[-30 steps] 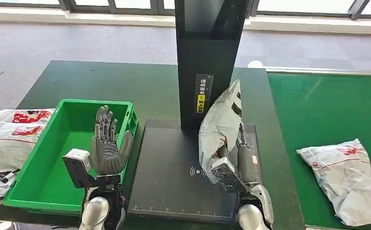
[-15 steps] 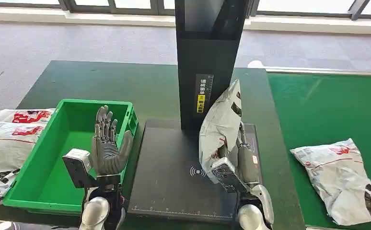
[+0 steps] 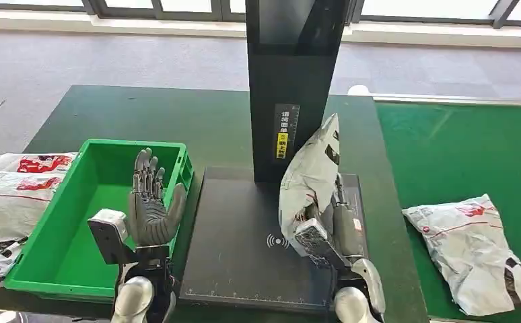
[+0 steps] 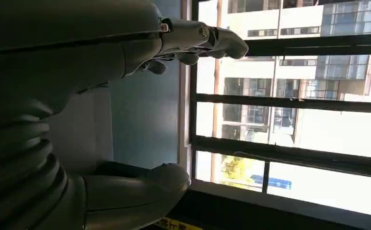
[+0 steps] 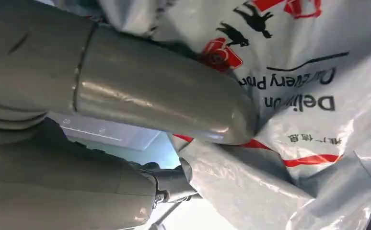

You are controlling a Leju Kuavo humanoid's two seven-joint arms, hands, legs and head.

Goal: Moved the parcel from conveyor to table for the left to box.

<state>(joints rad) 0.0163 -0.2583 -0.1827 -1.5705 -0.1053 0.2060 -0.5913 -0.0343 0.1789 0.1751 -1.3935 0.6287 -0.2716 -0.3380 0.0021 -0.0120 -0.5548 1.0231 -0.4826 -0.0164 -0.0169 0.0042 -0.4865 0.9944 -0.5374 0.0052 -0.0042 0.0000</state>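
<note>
We hold the grey poly-mailer parcel (image 3: 309, 180) upright in our right hand (image 3: 328, 225), thumb pressed on it, over the black scanner platform (image 3: 237, 249) | our left hand (image 3: 151, 202) raised, empty, fingers spread, above the green crate (image 3: 69, 262) | second parcel (image 3: 480, 250) on green conveyor (image 3: 460, 155)

Not much you can actually read here. Upside down in the right wrist view, the grey parcel (image 5: 289, 96) shows "Deliv…" over a partial "Our Every Pro…" line, plus small Chinese characters too tiny to make out. The black post's (image 3: 291, 87) label (image 3: 284, 131), centre of the head view, has Chinese text, unreadable.
</note>
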